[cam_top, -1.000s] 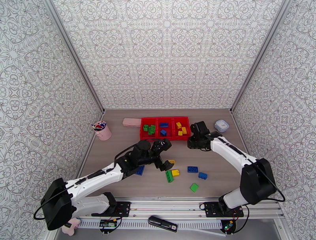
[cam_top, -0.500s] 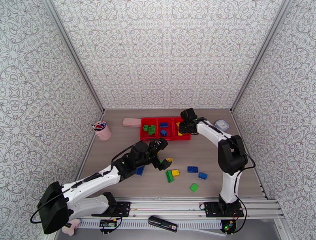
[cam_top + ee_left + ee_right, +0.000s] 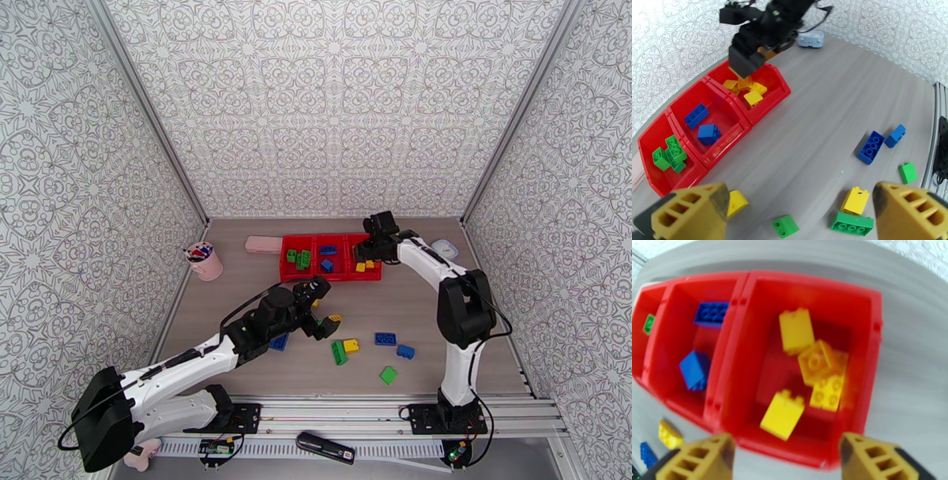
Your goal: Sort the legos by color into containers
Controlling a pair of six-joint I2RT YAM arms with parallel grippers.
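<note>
Legos [image 3: 782,419]: yellow ones in rightmost of containers [image 3: 873,342], more loose on counter [image 3: 821,110]. Right fingers [image 3: 699,459] apart, empty, above that bin; lift straight clear of rim. Left fingers [image 3: 691,209] wide, empty; centre over one brick before closing.

The left arm [image 3: 189,361] stretches low from the near edge toward the middle of the table [image 3: 411,304], the left tool [image 3: 321,309] spread wide and empty. The right arm [image 3: 462,312] stands folded, elbow high, reaching toward the far edge. The right tool [image 3: 365,254] points down, fingers parted, holding nothing.
</note>
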